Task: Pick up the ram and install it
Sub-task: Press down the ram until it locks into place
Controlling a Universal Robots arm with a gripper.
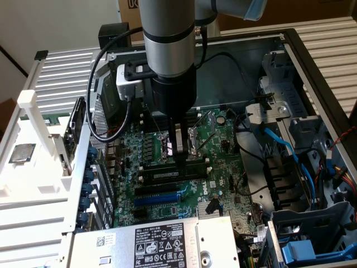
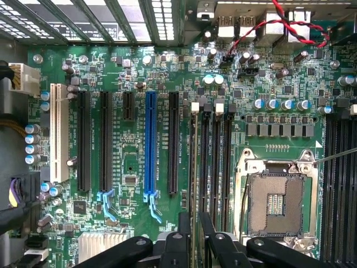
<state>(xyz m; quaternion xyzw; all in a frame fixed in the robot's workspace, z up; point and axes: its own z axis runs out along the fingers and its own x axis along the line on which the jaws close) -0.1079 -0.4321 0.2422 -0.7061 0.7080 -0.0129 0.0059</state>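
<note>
In the exterior view, your gripper [image 1: 179, 159] hangs at the centre of the frame, over the motherboard [image 1: 162, 212] inside the open case [image 1: 312, 67]. The ram [image 1: 173, 173] stands on edge along a slot directly under the fingertips, its pale label showing. Towards the exterior view's left, a silver chip [image 1: 22, 152] rests on a white tray [image 1: 33, 195], well apart from the gripper.

In the wrist view, you see the ram [image 2: 193, 151] edge-on among the black memory slots, between the blue slot [image 2: 150, 145] and the empty socket [image 2: 276, 201]. The gripper [image 2: 195, 223] is released: its fingers [image 2: 184, 226] stand on either side of the ram's edge, with a gap showing.
</note>
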